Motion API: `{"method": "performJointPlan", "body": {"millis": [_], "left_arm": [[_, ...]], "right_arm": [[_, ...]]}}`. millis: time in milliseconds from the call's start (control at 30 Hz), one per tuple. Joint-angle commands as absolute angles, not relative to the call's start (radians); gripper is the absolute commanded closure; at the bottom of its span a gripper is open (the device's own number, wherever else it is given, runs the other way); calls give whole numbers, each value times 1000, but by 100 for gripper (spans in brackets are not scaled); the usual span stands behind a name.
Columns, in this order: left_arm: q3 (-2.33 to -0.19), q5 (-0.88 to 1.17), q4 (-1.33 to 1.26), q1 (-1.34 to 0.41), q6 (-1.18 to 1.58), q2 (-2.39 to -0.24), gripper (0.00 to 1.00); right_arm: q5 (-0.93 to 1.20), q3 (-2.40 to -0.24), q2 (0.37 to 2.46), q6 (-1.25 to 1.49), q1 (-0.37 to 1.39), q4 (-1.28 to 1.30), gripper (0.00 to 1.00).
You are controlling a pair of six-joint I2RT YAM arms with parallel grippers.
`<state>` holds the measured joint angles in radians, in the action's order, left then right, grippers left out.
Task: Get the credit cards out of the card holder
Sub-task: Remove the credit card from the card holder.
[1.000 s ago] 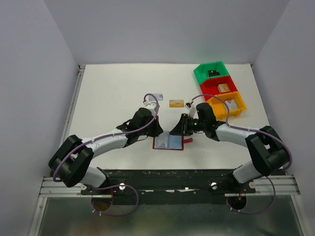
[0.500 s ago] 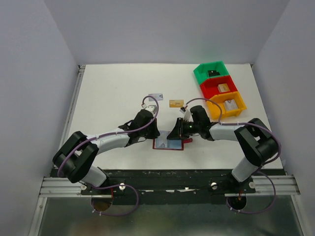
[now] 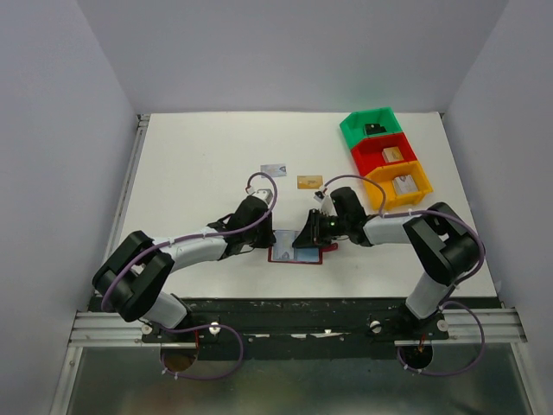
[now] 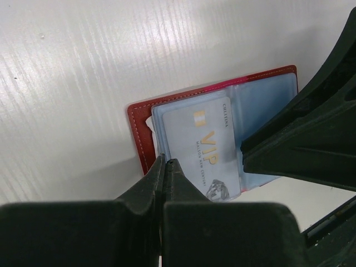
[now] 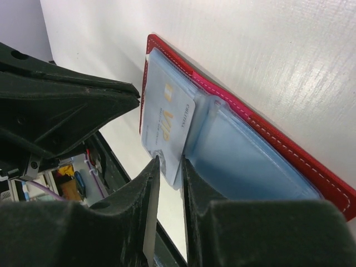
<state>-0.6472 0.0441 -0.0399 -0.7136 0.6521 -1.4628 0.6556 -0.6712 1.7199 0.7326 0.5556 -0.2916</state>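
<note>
VIP card (image 4: 203,147) sits in the left sleeve of the open holder (image 4: 139,133), which lies flat on the worktop (image 3: 207,156) near its front edge, between the arms. We judge the card light, stiff and slick, best pinched across its thin free edge, and the holder soft and apt to drag along unless pinned. Left pincer (image 4: 166,167) is clenched on nothing, tips at the holder's left border. Right pincer (image 5: 169,172) is released, jaws narrowly apart astride the card's free edge.
</note>
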Motion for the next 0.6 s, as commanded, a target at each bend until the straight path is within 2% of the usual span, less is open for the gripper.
{"method": "performJointPlan", "body": {"millis": [0,567], "left_arm": [[-635,8,-8,-709,655,-1448,100],[-600,12,-77,-710,653,-1368,100]], "right_arm": [[620,-689,1746,721,561,-281,70],[603,-673,1674,722,563,-275,66]]}}
